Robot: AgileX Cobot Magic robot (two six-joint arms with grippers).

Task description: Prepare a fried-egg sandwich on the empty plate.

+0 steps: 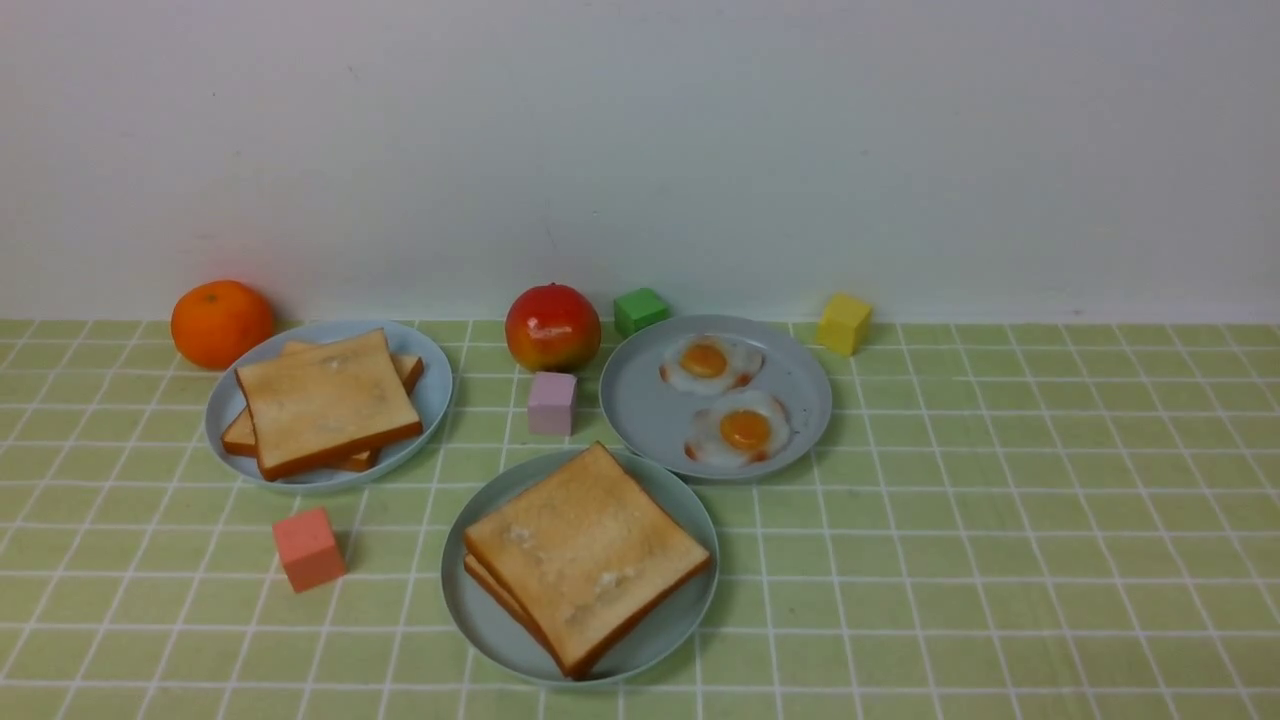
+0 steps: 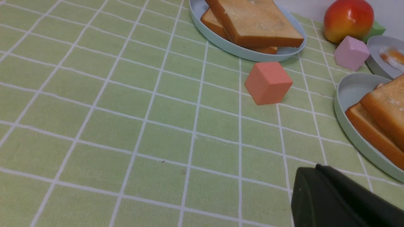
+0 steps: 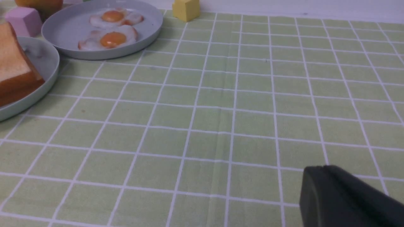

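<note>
Both grippers sit low at the near edge of the worktop [image 1: 1000, 560], out of the front view; each wrist view catches only a dark tip, the left gripper [image 2: 341, 201] and the right gripper [image 3: 347, 198], jaws drawn together and holding nothing.

Judging by the layout, the sandwich looks assembled. The plate [image 1: 480, 620] nearest the robot carries two toast slices [image 1: 585, 550] stacked slightly askew, and no egg shows between them, so I cannot confirm the filling. If an egg does lie inside, the task looks finished and the arms are parked; the next move calls for nothing beyond a check.

From the plate, the coral cube [image 1: 308, 548] sits at about nine o'clock. At about one o'clock, the grey-blue plate [image 1: 640, 410] holds two fried eggs [image 1: 740, 430]; at eleven o'clock another plate [image 1: 425, 400] holds spare toast [image 1: 325, 400]. The plate lies ahead of both grippers, between them and well apart.
</note>
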